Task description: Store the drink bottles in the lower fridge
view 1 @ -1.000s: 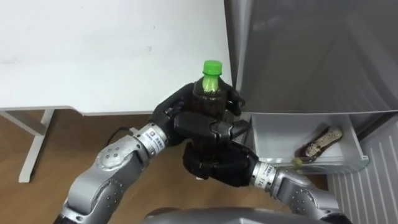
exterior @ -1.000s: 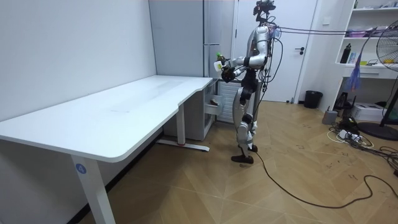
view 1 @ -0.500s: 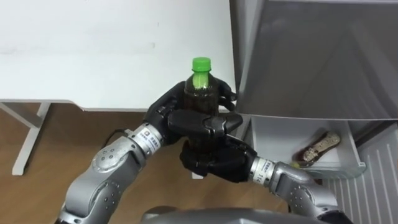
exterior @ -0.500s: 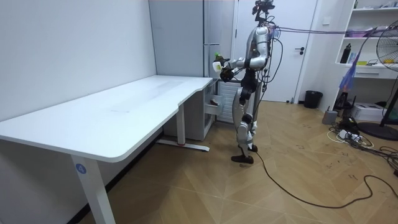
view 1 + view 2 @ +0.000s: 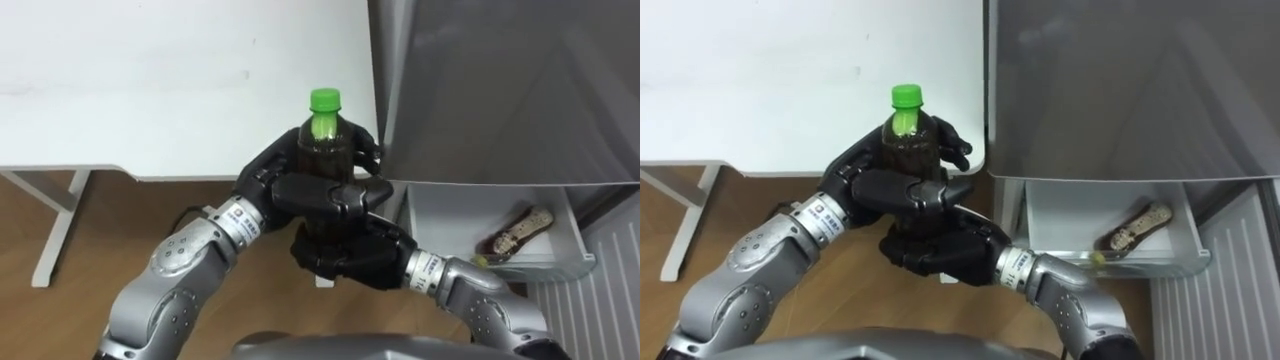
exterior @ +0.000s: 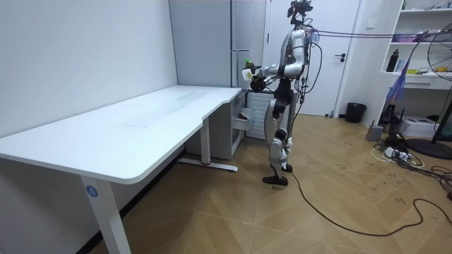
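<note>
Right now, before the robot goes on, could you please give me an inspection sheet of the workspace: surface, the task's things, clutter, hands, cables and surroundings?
Surface: white desk beside the fridge; nothing seen on it.
Job's things: bottle with a green cap, upright, held in front of the fridge; lower drawer stands open.
Clutter: one brownish item lies in the lower drawer; what it is cannot be told.
Hands: left hand curled round the bottle's body; right hand curled round it lower down.
Cables: loose cables on the floor near the fan.
Surroundings: door, shelf and bin beyond the robot.
</note>
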Tool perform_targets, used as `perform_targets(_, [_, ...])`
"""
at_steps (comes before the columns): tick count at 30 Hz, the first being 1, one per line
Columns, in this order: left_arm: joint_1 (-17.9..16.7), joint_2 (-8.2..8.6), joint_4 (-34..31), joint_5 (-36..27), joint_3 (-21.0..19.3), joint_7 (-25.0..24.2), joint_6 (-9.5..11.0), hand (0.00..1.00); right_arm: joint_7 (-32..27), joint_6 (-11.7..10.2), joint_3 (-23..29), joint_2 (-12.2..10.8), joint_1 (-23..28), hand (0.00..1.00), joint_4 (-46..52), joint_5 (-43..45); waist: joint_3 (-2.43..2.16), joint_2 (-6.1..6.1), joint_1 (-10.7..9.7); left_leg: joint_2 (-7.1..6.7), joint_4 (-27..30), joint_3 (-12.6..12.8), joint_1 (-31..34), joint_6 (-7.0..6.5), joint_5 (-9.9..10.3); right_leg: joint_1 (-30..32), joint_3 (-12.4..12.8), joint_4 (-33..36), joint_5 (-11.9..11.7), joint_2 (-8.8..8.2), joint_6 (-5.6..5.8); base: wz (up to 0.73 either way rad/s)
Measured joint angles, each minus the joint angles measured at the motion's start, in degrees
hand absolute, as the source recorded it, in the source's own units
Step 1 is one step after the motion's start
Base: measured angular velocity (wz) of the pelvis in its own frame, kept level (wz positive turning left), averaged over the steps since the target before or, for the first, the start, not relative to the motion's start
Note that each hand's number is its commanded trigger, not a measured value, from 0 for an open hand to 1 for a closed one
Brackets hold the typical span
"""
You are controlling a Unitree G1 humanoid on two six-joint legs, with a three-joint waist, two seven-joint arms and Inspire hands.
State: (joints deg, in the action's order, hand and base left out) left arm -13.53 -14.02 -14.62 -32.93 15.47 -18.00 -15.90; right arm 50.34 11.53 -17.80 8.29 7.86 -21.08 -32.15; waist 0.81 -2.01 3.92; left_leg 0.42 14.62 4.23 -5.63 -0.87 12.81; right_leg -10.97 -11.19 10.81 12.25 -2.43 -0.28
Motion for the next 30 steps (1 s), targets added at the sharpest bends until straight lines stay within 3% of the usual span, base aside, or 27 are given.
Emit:
perform_targets(10, [-0.01, 0.06, 0.00, 0.00, -0.24, -0.21, 0.00, 0.00, 0.10, 0.00, 0.26, -0.21, -0.07, 1.00, 0.12, 0.67, 0.02, 0.04, -0.81, 0.00, 0.09, 0.24, -0.09, -0.01, -0.01, 0.02, 0.14, 0.01, 0.00, -0.05, 0.00, -0.01])
perform_targets(11, [-0.01, 0.05, 0.00, 0.00, -0.27, -0.22, 0.00, 0.00, 0.14, 0.00, 0.29, -0.21, -0.08, 0.68, 0.12, 0.67, 0.02, 0.03, -0.86, 0.01, 0.09, 0.23, -0.13, -0.01, 0.00, 0.02, 0.13, 0.01, 0.00, -0.05, 0.00, 0.00])
perform_targets(12, [-0.01, 0.05, 0.01, 0.00, -0.27, -0.22, 0.00, 0.00, 0.16, 0.00, 0.30, -0.21, -0.08, 0.00, 0.12, 0.67, 0.03, 0.02, -0.86, 0.01, 0.08, 0.23, -0.15, -0.01, 0.00, 0.02, 0.13, 0.01, 0.00, -0.05, 0.00, 0.00])
perform_targets(16, [-0.01, 0.06, 0.01, 0.00, -0.28, -0.69, 0.00, 0.00, 0.34, 0.00, 0.32, -0.21, -0.08, 0.00, 0.12, 0.76, 0.28, -0.17, -0.98, 0.05, -0.11, 0.28, 0.02, -0.06, 0.10, 0.12, 0.18, 0.05, 0.00, -0.02, 0.01, 0.00])
perform_targets(17, [-0.03, 0.05, 0.01, -0.01, -0.44, -1.02, 0.00, 0.00, 0.74, 0.01, 0.42, -0.17, -0.04, 1.00, 0.12, 0.76, 0.34, -0.23, -0.93, 0.05, -0.11, 0.30, 0.10, -0.07, 0.12, 0.12, 0.18, 0.05, 0.00, -0.03, 0.02, 0.00])
perform_targets(21, [-0.04, 0.46, 0.01, -0.23, -2.48, -1.25, 0.14, 0.00, 1.21, -0.04, 1.46, 0.29, 0.45, 1.00, 0.09, 0.73, 0.32, -0.23, -1.05, 0.05, 0.11, 0.35, 0.08, -0.07, 0.12, 0.47, 0.22, 0.03, 0.01, -0.03, 0.02, 0.00])
perform_targets(23, [-0.08, 1.78, 0.00, -0.37, -2.94, -1.32, 0.52, 0.00, 1.07, -0.22, 1.98, -0.26, 0.48, 1.00, 0.09, 0.71, 0.18, -0.18, -0.90, 0.04, 0.24, 0.41, 0.42, -0.07, 0.11, 0.90, 0.27, 0.09, 0.01, -0.05, 0.02, 0.00])
perform_targets(30, [-0.09, 2.53, 0.01, -0.38, -3.28, -1.31, 0.91, 0.00, 1.10, -0.16, 2.25, -1.04, 0.60, 1.00, 0.09, 0.84, -0.06, 0.02, -0.98, 0.06, 0.13, 0.41, 0.42, -0.07, 0.11, 0.96, 0.26, 0.08, 0.01, -0.04, 0.02, 0.00])
